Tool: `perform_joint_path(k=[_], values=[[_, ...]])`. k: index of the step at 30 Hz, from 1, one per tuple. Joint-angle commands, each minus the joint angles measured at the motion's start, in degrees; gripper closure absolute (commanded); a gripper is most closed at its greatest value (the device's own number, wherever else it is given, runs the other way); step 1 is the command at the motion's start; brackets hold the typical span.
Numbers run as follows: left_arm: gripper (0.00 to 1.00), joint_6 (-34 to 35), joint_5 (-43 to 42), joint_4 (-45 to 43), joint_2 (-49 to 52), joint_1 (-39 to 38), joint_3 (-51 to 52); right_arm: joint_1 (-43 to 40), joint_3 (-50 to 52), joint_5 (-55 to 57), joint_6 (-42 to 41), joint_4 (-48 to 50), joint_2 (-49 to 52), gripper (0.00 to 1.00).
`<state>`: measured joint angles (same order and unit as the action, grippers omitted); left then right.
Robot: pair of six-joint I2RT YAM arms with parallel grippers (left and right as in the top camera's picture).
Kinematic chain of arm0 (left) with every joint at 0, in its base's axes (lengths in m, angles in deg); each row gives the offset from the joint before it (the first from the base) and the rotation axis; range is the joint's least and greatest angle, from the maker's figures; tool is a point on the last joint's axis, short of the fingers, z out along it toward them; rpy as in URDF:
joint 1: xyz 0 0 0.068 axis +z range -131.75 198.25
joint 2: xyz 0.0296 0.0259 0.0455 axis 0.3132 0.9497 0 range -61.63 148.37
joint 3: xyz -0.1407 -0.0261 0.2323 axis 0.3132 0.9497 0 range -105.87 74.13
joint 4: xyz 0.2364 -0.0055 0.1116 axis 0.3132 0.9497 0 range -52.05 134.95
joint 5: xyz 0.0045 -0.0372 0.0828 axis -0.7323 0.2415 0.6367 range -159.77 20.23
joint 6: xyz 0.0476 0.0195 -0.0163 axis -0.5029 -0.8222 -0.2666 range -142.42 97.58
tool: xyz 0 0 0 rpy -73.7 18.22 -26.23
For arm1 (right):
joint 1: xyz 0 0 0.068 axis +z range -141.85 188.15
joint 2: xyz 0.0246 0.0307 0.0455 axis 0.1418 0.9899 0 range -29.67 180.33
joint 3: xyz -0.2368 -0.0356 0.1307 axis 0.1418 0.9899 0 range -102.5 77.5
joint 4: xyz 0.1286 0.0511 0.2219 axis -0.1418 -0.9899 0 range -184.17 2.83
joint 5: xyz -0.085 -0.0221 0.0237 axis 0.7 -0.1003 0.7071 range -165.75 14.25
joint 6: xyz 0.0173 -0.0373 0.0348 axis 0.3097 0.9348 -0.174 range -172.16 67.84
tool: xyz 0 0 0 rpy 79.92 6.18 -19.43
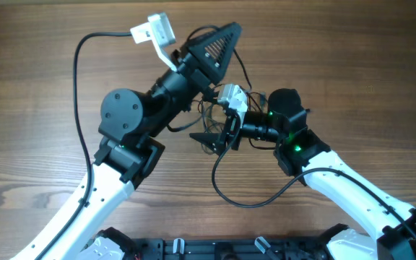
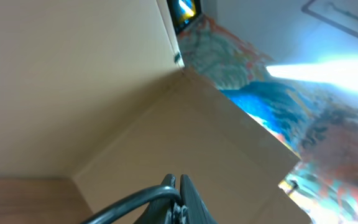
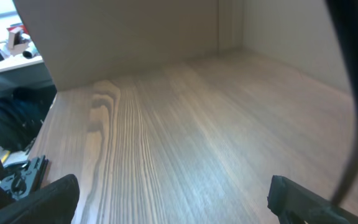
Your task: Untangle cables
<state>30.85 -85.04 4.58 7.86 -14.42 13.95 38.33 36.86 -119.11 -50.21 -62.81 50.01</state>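
While the left hand (image 2: 180, 196) looks pinched shut on one of the cables (image 1: 205, 110), up at 12 o'clock, the tangle sits mid-desk (image 1: 35, 87) and the right hand (image 3: 173, 200) gapes wide, empty. Pulling-apart step I reckon; next, right must pinch the other one
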Motion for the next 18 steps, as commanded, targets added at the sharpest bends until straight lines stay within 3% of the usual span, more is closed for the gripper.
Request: perform_joint_path(k=[1, 18], values=[[0.96, -0.57, 2.97, -0.04, -0.09, 1.20, -0.59, -0.55, -0.61, 2.49, -0.48, -1.38, 0.61, 0.01], [0.96, -0.50, 2.27, 1.46, -0.04, -3.78, -0.59, -1.55, -0.61, 15.98, 2.78, 3.34, 0.61, 0.00]])
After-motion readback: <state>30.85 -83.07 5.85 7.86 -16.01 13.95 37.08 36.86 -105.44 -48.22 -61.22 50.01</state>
